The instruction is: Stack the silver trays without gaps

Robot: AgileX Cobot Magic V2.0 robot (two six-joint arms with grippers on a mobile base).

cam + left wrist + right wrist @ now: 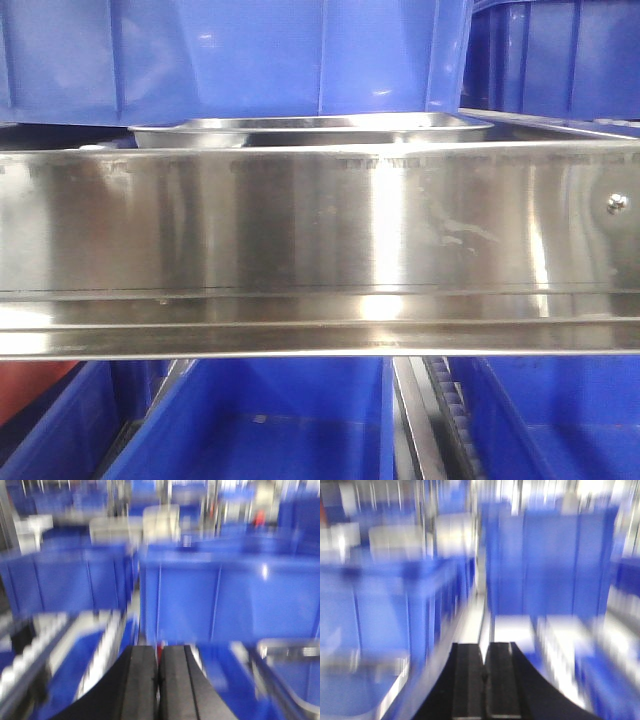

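Black left jaws pressed together, empty | right jaws likewise | silver tray (pixel 310 128) untouched

Front view: the shelf rail (pixel 320 240) spans the full width and bars a level approach to the silver tray (pixel 310 128). Only the tray's rim clears the rail's top edge. The upper blue bin (pixel 230 55) closes the view right above that rim.

Left wrist view (blurred): the facing blue bin (pixel 225 600) stands straight ahead of the left tool (pixel 158 680).

Right wrist view (blurred): ahead of the right tool (pixel 484 680), a narrow lane runs between the low blue bin (pixel 385 610) and the tall blue bin (pixel 555 565).
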